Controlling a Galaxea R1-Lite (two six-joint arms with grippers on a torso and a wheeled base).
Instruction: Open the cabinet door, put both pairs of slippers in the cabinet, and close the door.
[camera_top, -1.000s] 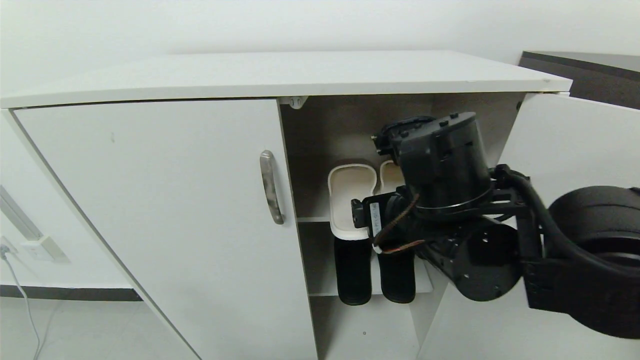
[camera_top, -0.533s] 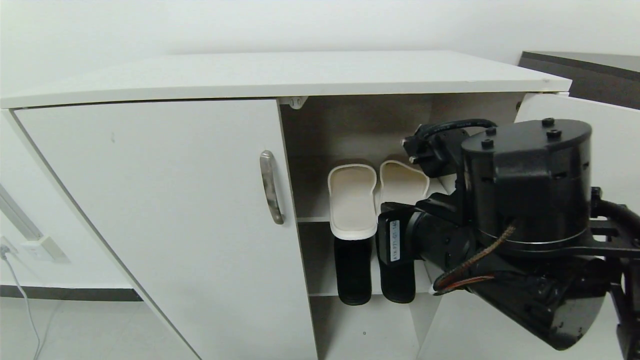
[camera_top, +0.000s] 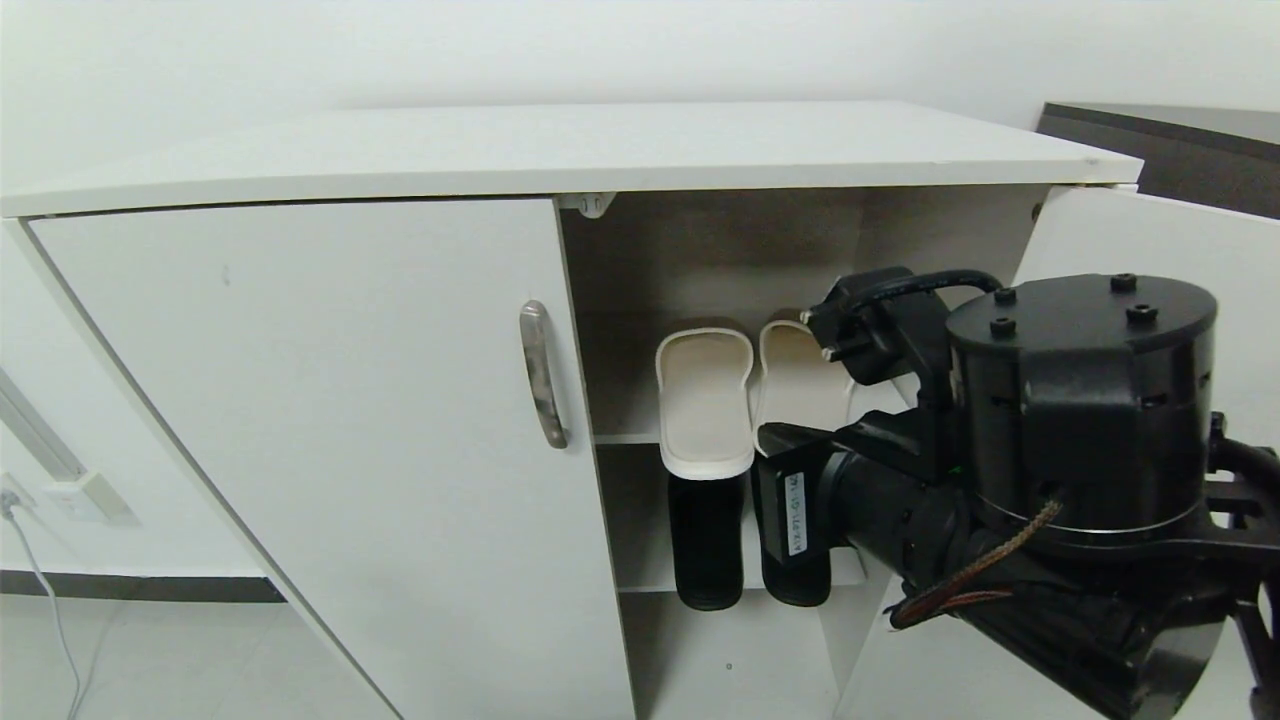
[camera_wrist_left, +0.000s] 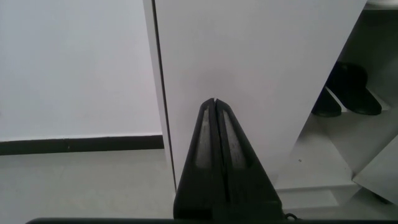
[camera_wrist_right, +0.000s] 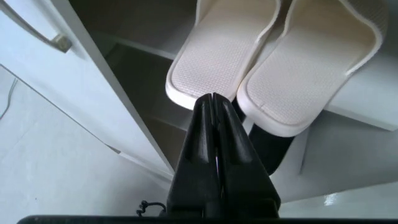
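Observation:
The white cabinet (camera_top: 560, 150) has its right door (camera_top: 1150, 250) swung open and its left door (camera_top: 300, 420) closed. A pair of white slippers (camera_top: 704, 400) lies on the upper shelf with the heels overhanging its edge. A pair of black slippers (camera_top: 706, 545) lies on the shelf below. My right arm (camera_top: 1050, 470) hangs in front of the open side. In the right wrist view my right gripper (camera_wrist_right: 213, 98) is shut and empty, just outside the white slippers (camera_wrist_right: 217, 56), with the black slippers (camera_wrist_right: 273, 146) under them. My left gripper (camera_wrist_left: 214, 102) is shut and empty, facing the closed left door (camera_wrist_left: 249, 56).
The left door carries a metal handle (camera_top: 541, 373). A wall socket with a cable (camera_top: 85, 495) sits low on the left wall. Bare floor (camera_wrist_left: 81, 186) lies beside the cabinet. The bottom compartment (camera_top: 730, 650) holds nothing.
My right arm has drawn back out of the cabinet, toward the right, uncovering the white slippers. Both pairs stay on their shelves.

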